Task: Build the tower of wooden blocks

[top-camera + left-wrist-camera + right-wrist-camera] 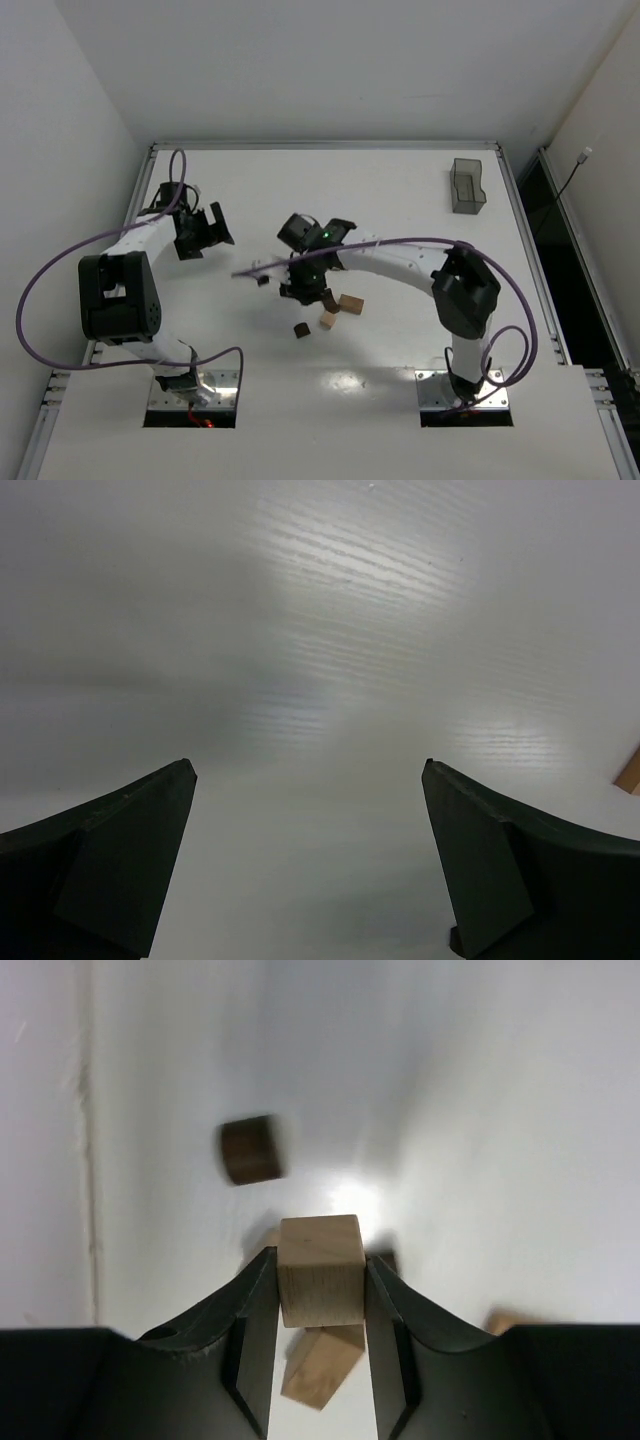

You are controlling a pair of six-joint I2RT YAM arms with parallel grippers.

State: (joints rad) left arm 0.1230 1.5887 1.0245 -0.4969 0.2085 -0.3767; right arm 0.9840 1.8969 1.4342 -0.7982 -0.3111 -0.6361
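Grasping: right hand (320, 1262) clenched on tan cube (320, 1282), above loose wood blocks (327, 320) on the desk (400, 190) | left hand (308, 767) released, well apart | risk: shallow fingertip hold, cube may twist or drop, scattering them.

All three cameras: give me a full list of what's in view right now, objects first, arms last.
held cube: one, light tan, clamped between the right gripper's fingers.
loose tan blocks: three, light tan, a bar and a cube among them, mid-table beside the right gripper.
dark blocks: two, dark brown, one next to the loose tan cube, one in front of the right gripper.
bin: one, translucent grey, far right of the table.
table: one, white.
cables: two, purple, one looping off each arm.
left gripper: one, black, open over bare table on the left.
right gripper: one, black, shut on the held cube, mid-table.
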